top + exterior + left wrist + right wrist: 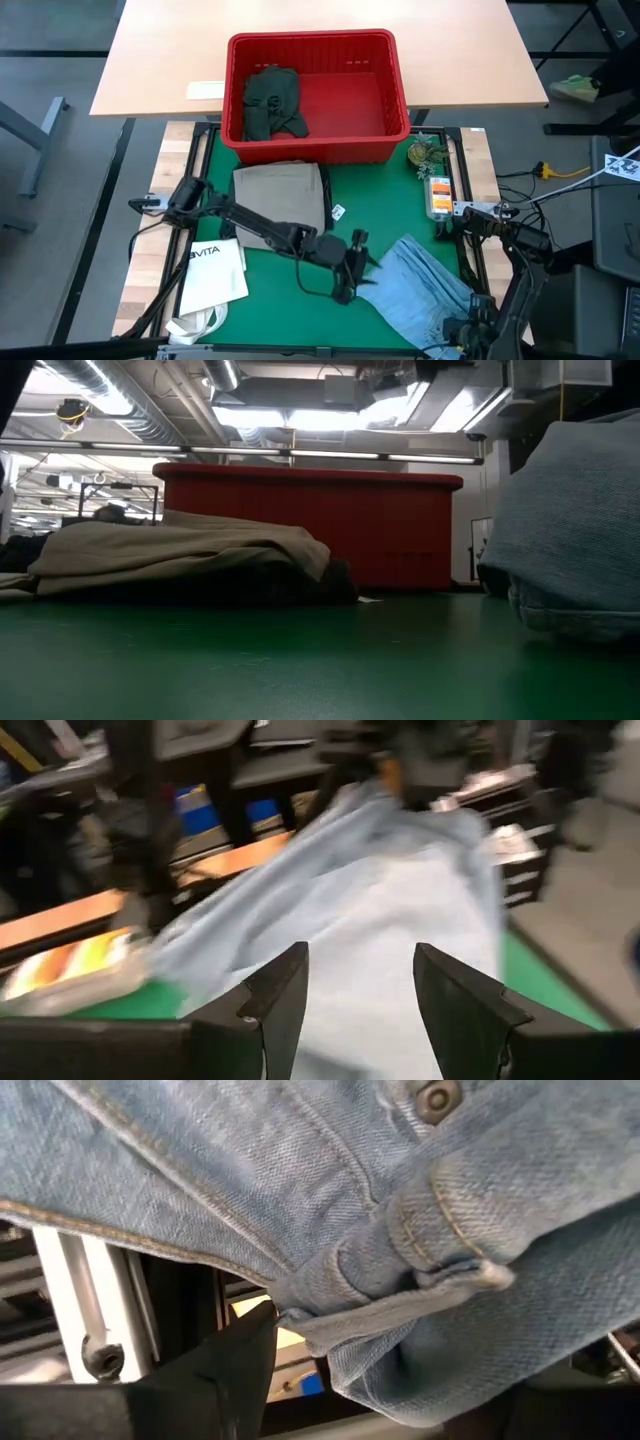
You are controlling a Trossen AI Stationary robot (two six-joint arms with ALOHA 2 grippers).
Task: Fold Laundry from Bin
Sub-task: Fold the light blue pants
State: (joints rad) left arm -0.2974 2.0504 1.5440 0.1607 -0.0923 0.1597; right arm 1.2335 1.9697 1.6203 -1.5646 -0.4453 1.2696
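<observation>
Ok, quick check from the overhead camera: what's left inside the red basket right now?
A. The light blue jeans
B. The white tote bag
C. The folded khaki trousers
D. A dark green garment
D. In the high view, only a dark green garment lies in the red basket, bunched toward its left side; the light blue jeans, khaki trousers and white tote bag are all out on the green mat.

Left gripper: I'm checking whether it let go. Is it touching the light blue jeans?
Cannot tell. In the left wrist view the open left gripper faces the light blue jeans; no contact or gap shows plainly.
</observation>
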